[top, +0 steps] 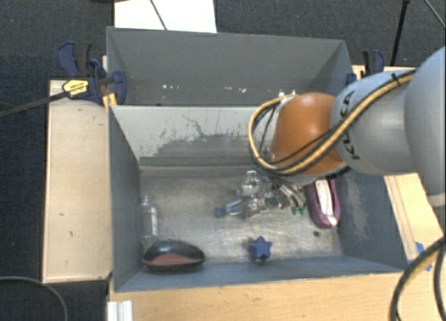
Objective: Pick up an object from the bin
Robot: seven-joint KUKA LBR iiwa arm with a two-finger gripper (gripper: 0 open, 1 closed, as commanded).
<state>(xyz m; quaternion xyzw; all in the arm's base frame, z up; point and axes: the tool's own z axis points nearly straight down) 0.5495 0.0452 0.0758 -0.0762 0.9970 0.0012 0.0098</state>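
Observation:
My gripper [255, 193] hangs low over the middle of the bin floor, under the orange wrist cover. Just to its left and touching or nearly touching it lies a small blue piece [229, 209]. A small green thing [298, 207] lies close on its right. Nearer the front wall, below the gripper, sits a dark blue star-shaped thing [260, 248]. I cannot make out anything held in the gripper.
A purple and white oblong thing [325, 202] lies by the right wall. A black oval thing with a reddish underside [173, 255] rests in the front left corner, and a small clear bottle [148, 216] stands behind it. The arm covers the bin's right rear part.

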